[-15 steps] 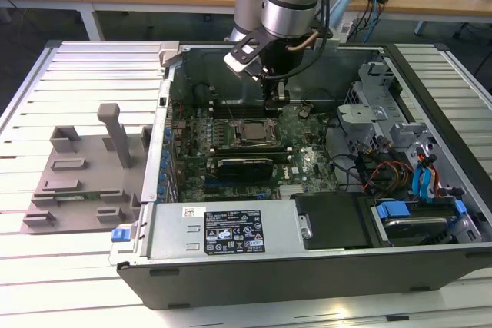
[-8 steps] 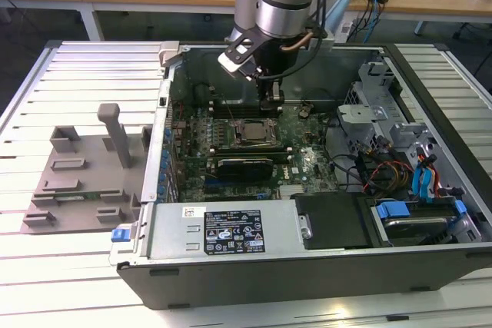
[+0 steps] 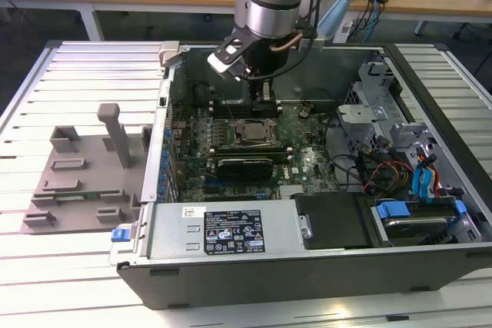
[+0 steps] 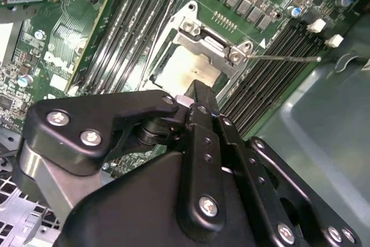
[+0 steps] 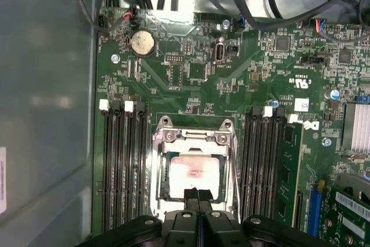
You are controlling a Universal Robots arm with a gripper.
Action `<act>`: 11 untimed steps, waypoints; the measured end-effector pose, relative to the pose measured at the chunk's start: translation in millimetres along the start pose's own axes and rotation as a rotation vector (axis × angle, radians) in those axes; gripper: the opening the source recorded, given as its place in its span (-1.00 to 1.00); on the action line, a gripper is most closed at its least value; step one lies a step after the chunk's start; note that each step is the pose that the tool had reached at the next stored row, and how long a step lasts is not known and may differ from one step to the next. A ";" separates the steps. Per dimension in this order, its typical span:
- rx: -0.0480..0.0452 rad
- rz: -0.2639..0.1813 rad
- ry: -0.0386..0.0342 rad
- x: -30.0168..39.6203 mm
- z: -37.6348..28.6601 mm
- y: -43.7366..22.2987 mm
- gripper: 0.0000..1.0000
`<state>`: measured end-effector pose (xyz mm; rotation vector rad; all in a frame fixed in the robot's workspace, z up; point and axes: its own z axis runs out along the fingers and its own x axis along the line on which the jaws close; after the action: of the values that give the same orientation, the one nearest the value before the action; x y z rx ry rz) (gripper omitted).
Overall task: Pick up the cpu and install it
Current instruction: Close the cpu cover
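In the exterior view, a grey moulded fixture (image 3: 77, 178) lies at nine o'clock of the open computer case (image 3: 307, 282). Inside, the cpu (image 5: 193, 172) sits flat within the motherboard's metal-framed socket (image 5: 193, 137), apparently seated. The gripper (image 5: 196, 196) hovers close over it, fingers pressed together and gripping nothing, which fits a chip already placed.

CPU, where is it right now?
In the first wrist view the cpu lies in the socket, between the two memory slot banks, right by the gripper.
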<state>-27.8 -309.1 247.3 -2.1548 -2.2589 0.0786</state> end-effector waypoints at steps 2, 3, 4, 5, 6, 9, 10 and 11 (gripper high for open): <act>-0.0001 0.000 0.0002 0.2 1.0 -1.6 -0.79; -0.0001 0.000 0.0001 0.2 3.2 -2.3 -0.79; 0.0000 0.000 0.0001 0.3 5.4 -2.8 -0.79; 0.0000 0.000 0.0001 0.3 6.5 -3.0 -0.79; 0.0000 0.000 0.0001 0.3 7.0 -3.1 -0.79; -0.0001 0.000 0.0001 0.5 10.7 -3.8 -0.79; -0.0001 0.000 0.0001 0.5 11.6 -4.2 -0.79; -0.0001 0.000 0.0002 0.5 12.3 -4.5 -0.79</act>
<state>-32.9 -309.0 235.2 -2.1549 -2.2588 0.0784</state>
